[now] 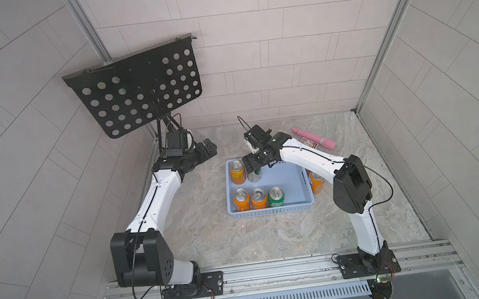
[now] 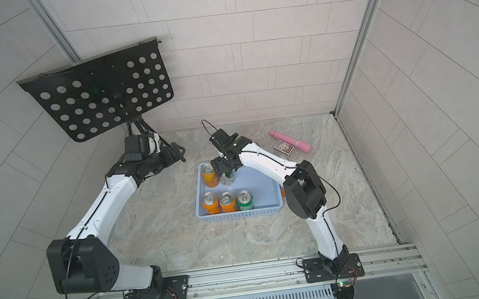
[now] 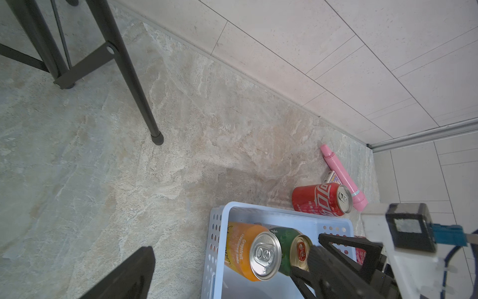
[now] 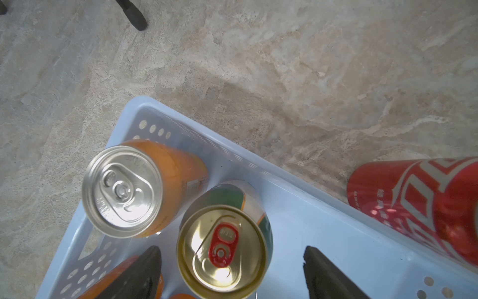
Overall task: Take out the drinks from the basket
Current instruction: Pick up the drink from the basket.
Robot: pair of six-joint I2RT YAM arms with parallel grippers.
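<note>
The light blue basket [image 1: 294,181] [image 2: 262,184] holds several cans. An orange can [image 1: 237,172] [image 4: 124,190] and a dark green-and-white can [image 1: 255,176] [image 4: 222,248] stand at its far left end. Two orange cans [image 1: 241,199] [image 1: 258,198] and a green can [image 1: 276,196] line its near wall. My right gripper [image 1: 254,162] [image 4: 232,274] hangs open just above the green-and-white can, one finger on each side, apart from it. A red can [image 3: 322,199] [image 4: 419,207] stands outside, behind the basket. Another orange can [image 1: 316,182] stands outside to the right. My left gripper [image 1: 209,150] is open and empty, left of the basket.
A pink tube [image 1: 315,138] and a small patterned card box [image 2: 284,146] lie at the back right. A black perforated music stand [image 1: 139,88] rises at the back left, its legs [image 3: 129,77] on the floor near my left gripper. Walls close three sides.
</note>
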